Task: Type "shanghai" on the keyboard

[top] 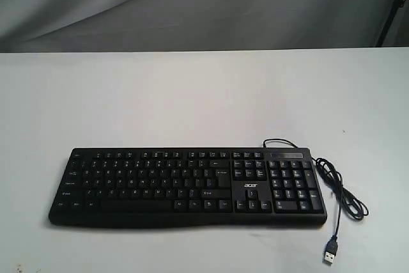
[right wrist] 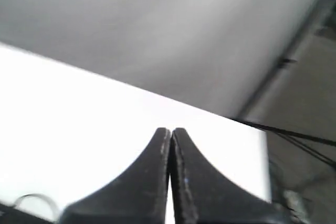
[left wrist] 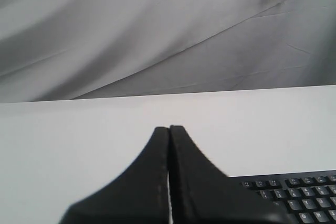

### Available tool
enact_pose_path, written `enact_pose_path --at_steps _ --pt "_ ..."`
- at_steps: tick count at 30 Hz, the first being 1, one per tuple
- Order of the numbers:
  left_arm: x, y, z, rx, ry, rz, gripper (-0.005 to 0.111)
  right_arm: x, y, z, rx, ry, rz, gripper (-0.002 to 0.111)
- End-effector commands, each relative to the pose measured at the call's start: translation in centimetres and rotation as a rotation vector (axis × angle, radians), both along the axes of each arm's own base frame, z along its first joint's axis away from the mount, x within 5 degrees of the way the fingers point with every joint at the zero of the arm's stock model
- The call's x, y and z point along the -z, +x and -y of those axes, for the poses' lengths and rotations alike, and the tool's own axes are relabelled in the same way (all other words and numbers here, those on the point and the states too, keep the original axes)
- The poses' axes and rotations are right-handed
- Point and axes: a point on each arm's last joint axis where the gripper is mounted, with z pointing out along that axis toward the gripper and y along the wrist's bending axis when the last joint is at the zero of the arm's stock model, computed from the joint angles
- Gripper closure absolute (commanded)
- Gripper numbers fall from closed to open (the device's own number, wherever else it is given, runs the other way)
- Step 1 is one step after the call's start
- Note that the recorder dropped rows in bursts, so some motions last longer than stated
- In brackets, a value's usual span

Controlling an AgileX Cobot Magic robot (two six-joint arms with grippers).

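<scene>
So both pincers are shut tight with nothing in them: the left pincer (left wrist: 169, 128) has its jaws pressed together into one narrow tip, and so does the right pincer (right wrist: 171, 129). That's honestly what we want for typing, one thin point poking one key.

Our take on doing the first press well: bring a closed tip over the "s", come straight down, tap only that key, then lift clear so the neighbours don't get clipped. The keys sit close together, so a tilted approach looks risky.

The left pincer hangs above the bare white table (top: 192, 94), off the keyboard (top: 185, 187), and its camera catches just one corner of the keys. Neither arm shows in the exterior view. The key legends are too small for us to read there. The black USB cable (top: 342, 190) coils just beside the keyboard's number-pad end, unplugged.
</scene>
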Motion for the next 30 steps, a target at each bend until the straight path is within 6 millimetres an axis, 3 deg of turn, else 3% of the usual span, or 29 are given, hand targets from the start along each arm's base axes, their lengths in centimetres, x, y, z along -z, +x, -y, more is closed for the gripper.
enact_pose_path --at_steps 1,7,11,15,20,25,30 --pt "0.0 0.0 0.0 0.006 -0.002 0.007 0.107 3.7 4.4 -4.7 -0.358 0.138 -0.127 0.108" --pt "0.0 0.0 0.0 0.006 -0.002 0.007 0.107 12.0 8.7 -12.5 -0.536 -0.066 -0.357 0.108" --pt "0.0 0.0 0.0 0.006 -0.002 0.007 0.107 16.6 8.9 -20.2 -0.677 -0.108 -0.385 0.108" --pt "0.0 0.0 0.0 0.006 -0.002 0.007 0.107 20.6 7.2 -27.3 -0.811 -0.151 -0.372 0.108" --pt "0.0 0.0 0.0 0.006 -0.002 0.007 0.107 25.6 4.1 -33.8 -0.931 -0.198 -0.382 0.108" --pt "0.0 0.0 0.0 0.006 -0.002 0.007 0.107 29.0 0.8 -38.0 -1.012 -0.225 -0.378 0.108" --pt "0.0 0.0 0.0 0.006 -0.002 0.007 0.107 29.7 -0.5 -40.9 -1.065 -0.223 -0.353 0.108"
